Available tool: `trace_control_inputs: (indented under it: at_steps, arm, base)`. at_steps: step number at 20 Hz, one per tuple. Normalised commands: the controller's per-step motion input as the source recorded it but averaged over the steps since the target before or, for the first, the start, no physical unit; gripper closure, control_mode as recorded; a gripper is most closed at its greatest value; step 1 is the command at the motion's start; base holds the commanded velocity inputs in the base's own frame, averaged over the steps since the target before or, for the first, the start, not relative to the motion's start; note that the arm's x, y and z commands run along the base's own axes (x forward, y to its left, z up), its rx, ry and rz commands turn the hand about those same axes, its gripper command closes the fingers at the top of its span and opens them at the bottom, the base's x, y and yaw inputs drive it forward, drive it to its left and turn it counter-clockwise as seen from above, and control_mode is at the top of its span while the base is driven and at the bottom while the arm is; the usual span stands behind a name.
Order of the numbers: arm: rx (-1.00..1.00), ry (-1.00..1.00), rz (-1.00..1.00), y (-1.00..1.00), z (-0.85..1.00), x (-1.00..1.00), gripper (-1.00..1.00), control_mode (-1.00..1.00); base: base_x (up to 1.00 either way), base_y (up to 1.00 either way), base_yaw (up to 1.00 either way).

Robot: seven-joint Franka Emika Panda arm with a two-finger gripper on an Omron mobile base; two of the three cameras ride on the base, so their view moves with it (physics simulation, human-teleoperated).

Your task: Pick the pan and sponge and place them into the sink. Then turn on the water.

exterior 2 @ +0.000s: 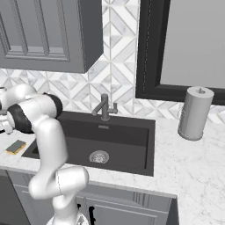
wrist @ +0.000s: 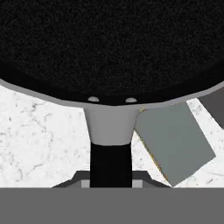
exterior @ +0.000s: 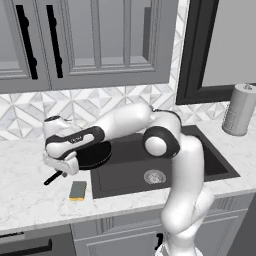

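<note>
The black pan (exterior: 96, 154) hangs at the sink's left rim, partly over the counter. Its long handle (exterior: 53, 178) points toward the counter's front. My gripper (exterior: 63, 167) is shut on that handle close to the pan's bowl. In the hand view the pan (wrist: 109, 48) spreads across the top and its handle (wrist: 111, 148) runs down into my gripper (wrist: 111, 181). The grey-green sponge (exterior: 78, 190) lies flat on the marble in front of the pan, apart from my gripper, and shows as the sponge (wrist: 175, 144) and the sponge (exterior 2: 16, 146). The dark sink (exterior: 150, 170) has a round metal drain.
A grey faucet (exterior 2: 104, 107) with a side lever stands behind the sink (exterior 2: 110, 140). A paper towel roll (exterior 2: 194, 113) stands on the counter at the right. Grey wall cabinets (exterior: 90, 40) hang above. My arm's elbow (exterior: 162, 140) reaches over the basin.
</note>
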Motion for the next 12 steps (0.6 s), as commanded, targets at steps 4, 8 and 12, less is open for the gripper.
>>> trace_control_inputs:
  at_steps: [4,8,12]
  arm:
    - [0.00,0.00,-0.37,-0.86,0.00,0.00,1.00,-1.00]
    - [0.00,0.00,-0.35,-0.90,0.00,0.00,1.00,-1.00]
    - [0.00,0.02,-0.27,-0.94,0.00,0.00,1.00,-1.00]
  base:
    - [0.00,0.00,0.00]
    - [0.00,0.00,0.00]
    - [0.00,0.00,0.00]
